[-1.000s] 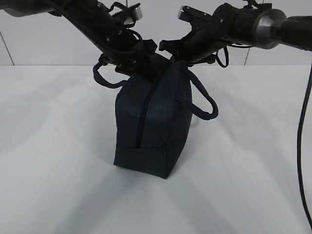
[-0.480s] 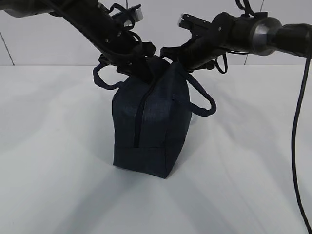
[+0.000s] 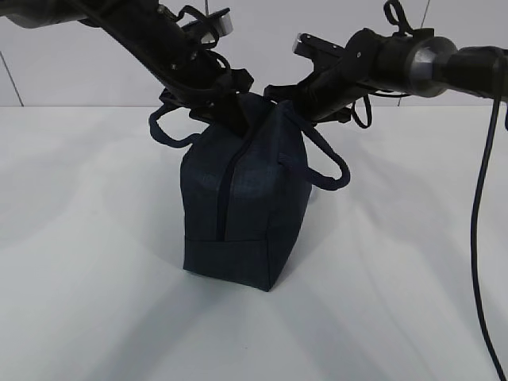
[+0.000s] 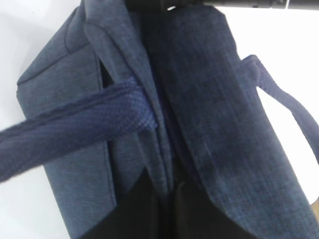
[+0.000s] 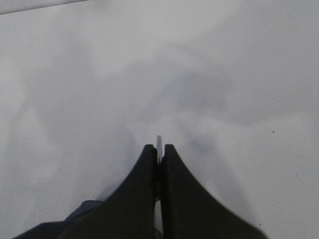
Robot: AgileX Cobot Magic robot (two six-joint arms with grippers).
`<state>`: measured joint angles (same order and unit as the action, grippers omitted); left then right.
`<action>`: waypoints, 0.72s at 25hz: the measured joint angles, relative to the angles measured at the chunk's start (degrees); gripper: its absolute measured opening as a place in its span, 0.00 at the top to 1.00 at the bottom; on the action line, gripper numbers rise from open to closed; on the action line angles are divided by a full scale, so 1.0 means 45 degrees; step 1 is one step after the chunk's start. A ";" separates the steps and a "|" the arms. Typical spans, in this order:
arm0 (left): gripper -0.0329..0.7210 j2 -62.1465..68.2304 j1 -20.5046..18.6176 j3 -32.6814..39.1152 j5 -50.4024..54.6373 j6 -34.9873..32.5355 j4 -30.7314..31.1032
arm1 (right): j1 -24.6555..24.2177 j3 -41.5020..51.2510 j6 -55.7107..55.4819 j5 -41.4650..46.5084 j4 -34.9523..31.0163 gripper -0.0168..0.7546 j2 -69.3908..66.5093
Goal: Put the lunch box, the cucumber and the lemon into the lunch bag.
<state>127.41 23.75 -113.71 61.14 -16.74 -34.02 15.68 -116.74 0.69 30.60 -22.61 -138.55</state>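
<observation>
The dark navy lunch bag (image 3: pixel 246 206) stands on end on the white table, its zipper (image 3: pixel 225 198) running down the side that faces the exterior view. My left gripper (image 3: pixel 236 119) is at the bag's top left, shut on a fold of the bag's fabric (image 4: pixel 164 164) beside the zipper line. My right gripper (image 3: pixel 279 97) is at the top right. In the right wrist view its fingers (image 5: pixel 172 169) pinch a thin silvery piece, the zipper's ring pull (image 5: pixel 159 141). The lunch box, the cucumber and the lemon are out of view.
The bag's loop handles hang out to the left (image 3: pixel 163 133) and right (image 3: pixel 333 171); one handle (image 4: pixel 75 132) crosses the left wrist view. A black cable (image 3: pixel 479 238) hangs at the right edge. White table (image 3: pixel 397 302) surrounds the bag, with a white wall behind.
My left gripper has closed on the bag's fabric. The bag's top has shifted slightly left, and the right arm has come down a little.
</observation>
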 joint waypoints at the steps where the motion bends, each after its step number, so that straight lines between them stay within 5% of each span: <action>1: 0.97 0.0000 0.0000 0.0000 0.0029 0.0000 0.0000 | -0.0006 0.0000 0.0000 0.0000 -0.0001 0.98 -0.0007; 18: 0.97 0.0000 0.0000 -0.0056 0.0213 0.0000 0.0209 | -0.0077 -0.1181 0.1113 0.1346 -0.0127 0.98 -0.0306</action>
<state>127.41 23.75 -113.96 62.10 -16.74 -33.08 15.33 -122.06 5.70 36.65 -23.18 -139.93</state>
